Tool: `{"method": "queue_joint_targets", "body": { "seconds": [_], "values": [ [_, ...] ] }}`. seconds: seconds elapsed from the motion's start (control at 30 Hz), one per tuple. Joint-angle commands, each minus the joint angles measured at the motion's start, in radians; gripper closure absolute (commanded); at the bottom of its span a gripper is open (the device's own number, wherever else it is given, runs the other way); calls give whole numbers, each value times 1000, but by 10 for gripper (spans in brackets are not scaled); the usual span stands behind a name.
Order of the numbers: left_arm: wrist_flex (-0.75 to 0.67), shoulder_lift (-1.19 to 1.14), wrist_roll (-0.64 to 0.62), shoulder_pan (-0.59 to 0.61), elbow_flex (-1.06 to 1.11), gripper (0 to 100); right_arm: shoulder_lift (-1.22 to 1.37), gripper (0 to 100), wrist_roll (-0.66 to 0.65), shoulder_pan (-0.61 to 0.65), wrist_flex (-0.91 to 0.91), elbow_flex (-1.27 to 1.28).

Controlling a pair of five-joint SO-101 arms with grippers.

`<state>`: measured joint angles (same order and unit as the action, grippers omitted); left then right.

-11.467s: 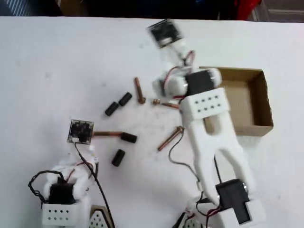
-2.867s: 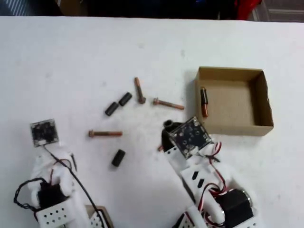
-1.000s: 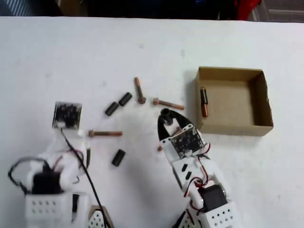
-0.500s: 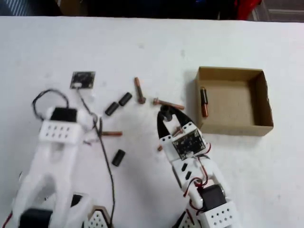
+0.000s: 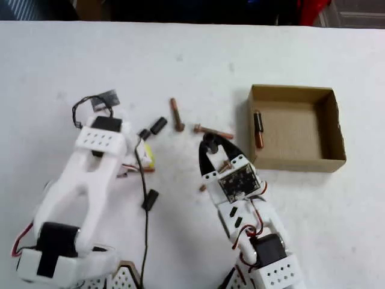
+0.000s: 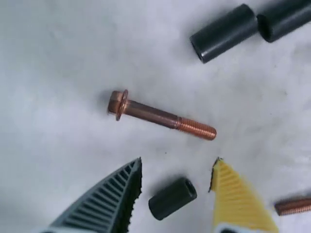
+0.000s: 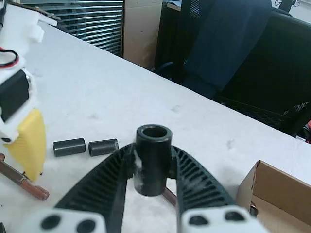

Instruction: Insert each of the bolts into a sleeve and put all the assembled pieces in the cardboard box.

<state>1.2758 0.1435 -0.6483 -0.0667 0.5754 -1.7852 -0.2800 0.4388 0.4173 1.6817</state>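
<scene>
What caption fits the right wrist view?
Right arm's jaws grip a black sleeve upright over the white table.

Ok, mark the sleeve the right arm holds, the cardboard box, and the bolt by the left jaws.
sleeve (image 7: 153, 160), right wrist view, side wall
cardboard box (image 5: 298, 164), high view, near wall
bolt (image 6: 150, 114), left wrist view, mid shank

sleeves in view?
5 sleeves: two end to end, one near the left gripper, one in the right gripper, one on the bolt in the cardboard box. Arms may hide more.

left pincer (image 6: 177, 164) spread | sleeve (image 6: 172, 198) between fingers (image 6: 104, 208), untouched | bolt (image 6: 160, 115) just beyond | sleeve pair (image 6: 223, 33) farther
</scene>
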Motion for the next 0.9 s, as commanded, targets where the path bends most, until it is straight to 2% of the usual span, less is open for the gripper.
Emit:
{"method": "queue_joint_targets", "body": {
  "seconds": [0.0,0.2,0.47,0.63,0.87],
  "values": [
    [-97,-53,-101,18,-52,736,-13,982,12,-7,4,9],
    [-150,-140,-163,50,-51,736,-15,982,6,-5,22,9],
    [-157,-154,-161,122,-48,736,-15,982,6,-5,22,9],
    [-160,-156,-163,125,-48,736,-15,982,6,-8,22,9],
    [-244,-220,-163,125,-26,736,-15,982,6,-12,22,9]
  ]
}}
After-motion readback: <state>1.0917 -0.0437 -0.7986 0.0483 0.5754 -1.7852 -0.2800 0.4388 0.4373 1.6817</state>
